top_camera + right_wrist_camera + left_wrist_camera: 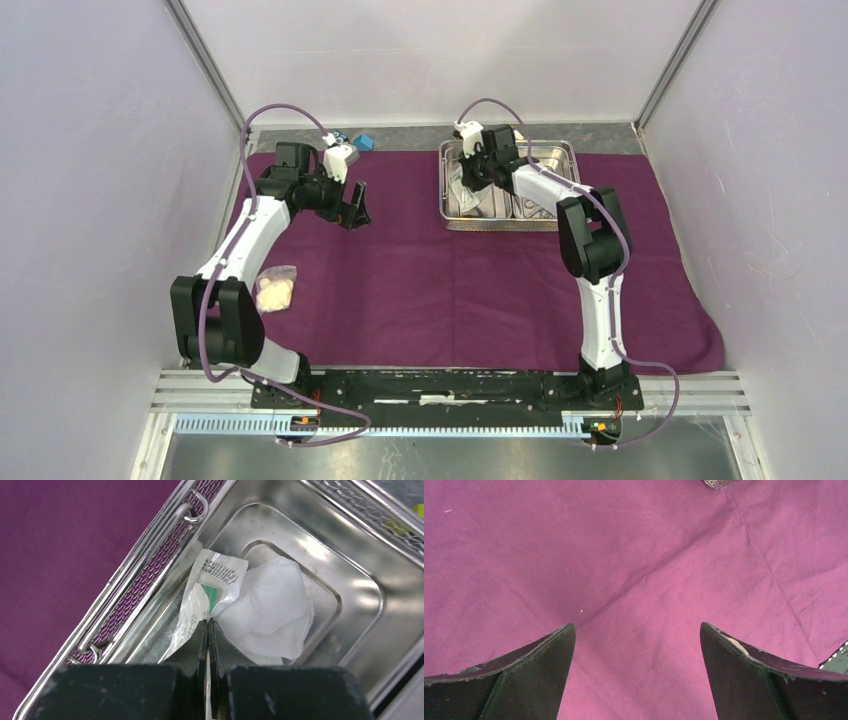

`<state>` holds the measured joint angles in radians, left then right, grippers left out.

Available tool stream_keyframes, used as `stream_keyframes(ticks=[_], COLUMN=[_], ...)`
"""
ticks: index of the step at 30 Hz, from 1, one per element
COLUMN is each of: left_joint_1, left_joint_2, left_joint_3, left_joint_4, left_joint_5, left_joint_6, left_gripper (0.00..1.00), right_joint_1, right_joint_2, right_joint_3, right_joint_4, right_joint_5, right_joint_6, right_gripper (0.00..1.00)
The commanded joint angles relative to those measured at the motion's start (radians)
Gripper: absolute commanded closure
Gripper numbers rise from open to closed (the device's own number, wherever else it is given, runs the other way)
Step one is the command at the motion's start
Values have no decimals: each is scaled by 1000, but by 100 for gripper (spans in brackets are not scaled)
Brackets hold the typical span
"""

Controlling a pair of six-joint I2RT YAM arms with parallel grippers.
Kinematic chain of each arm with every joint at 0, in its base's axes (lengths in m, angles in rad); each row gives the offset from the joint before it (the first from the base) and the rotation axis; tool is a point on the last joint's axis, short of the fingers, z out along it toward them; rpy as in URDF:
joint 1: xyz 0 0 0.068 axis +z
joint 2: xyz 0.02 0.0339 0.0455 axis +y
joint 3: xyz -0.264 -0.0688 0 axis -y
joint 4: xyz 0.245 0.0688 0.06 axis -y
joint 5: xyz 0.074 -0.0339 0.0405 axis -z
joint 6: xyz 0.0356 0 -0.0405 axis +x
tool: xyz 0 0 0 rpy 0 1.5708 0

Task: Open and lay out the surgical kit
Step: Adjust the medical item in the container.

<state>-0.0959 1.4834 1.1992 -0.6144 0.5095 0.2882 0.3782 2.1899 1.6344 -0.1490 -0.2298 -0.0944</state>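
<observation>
Pale lavender walls close in a table that we see almost wholly covered by the dark-purple cloth wrap, spread flat and creased, its right near corner hanging toward the table's edge. On the far part of the cloth, right of centre, stands the steel tray, and the right gripper reaches down into its left compartment. From the right wrist we see that gripper with its fingers pressed together, no gap between them, right at the near edge of the flat white packet. The packet's green-marked strip runs into the seam, so we read it as pinched there. A white gauze wad lies in the same compartment, touching the packet's right side and overlapping it. The tray's right compartment is largely hidden by the arm. The left gripper hangs over the far left part of the cloth, well apart from the tray. Its fingers stand spread as wide as we see them go, with only bare purple cloth between them and nothing in their hold. Near the left arm's elbow a small clear pouch with pale contents rests on the cloth. Two small blue blocks sit just beyond the cloth's far edge.
</observation>
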Motion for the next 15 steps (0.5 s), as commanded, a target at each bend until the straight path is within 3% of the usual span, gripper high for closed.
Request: stream_keyframes(ticks=[1, 7, 15], left_joint_1=[-13, -22, -37], left_joint_2=[28, 52, 60], left_joint_3=[71, 102, 106], left_joint_4=[11, 10, 10], left_joint_5=[41, 55, 54], left_joint_6=[-3, -20, -30], left_gripper=[0, 0, 0], right_joint_1=[-25, -56, -93], right_joint_2=[-112, -152, -80], right_joint_3=[14, -35, -21], right_joint_4=[6, 11, 3], right_joint_5=[-30, -40, -46], right_joint_6=[-4, -9, -13], right_gripper=[98, 96, 93])
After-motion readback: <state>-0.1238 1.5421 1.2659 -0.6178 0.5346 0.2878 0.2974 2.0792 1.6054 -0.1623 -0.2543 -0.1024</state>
